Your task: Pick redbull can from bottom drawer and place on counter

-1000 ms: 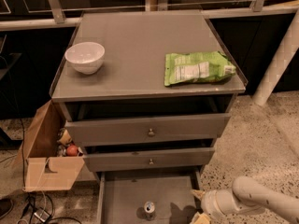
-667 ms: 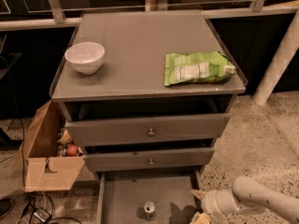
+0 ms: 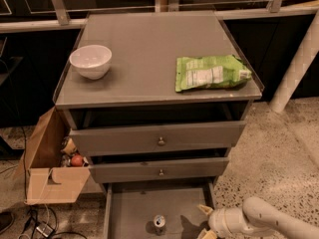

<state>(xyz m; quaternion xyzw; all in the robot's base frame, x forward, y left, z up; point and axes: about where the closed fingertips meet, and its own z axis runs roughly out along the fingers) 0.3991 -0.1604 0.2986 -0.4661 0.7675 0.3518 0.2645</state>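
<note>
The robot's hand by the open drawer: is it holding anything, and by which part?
Nothing is held. The hand is open at the side of the bottom drawer, apart from the redbull can standing on its floor.

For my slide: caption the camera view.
Open bottom drawer holds redbull can, gripper hovering to its right; bowl and snack bag on counter.

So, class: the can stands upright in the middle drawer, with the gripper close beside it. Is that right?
Not quite. The camera view shows the can upright in the bottom drawer, not the middle one. The rest holds: the gripper is close beside it, at that drawer's edge.
</note>
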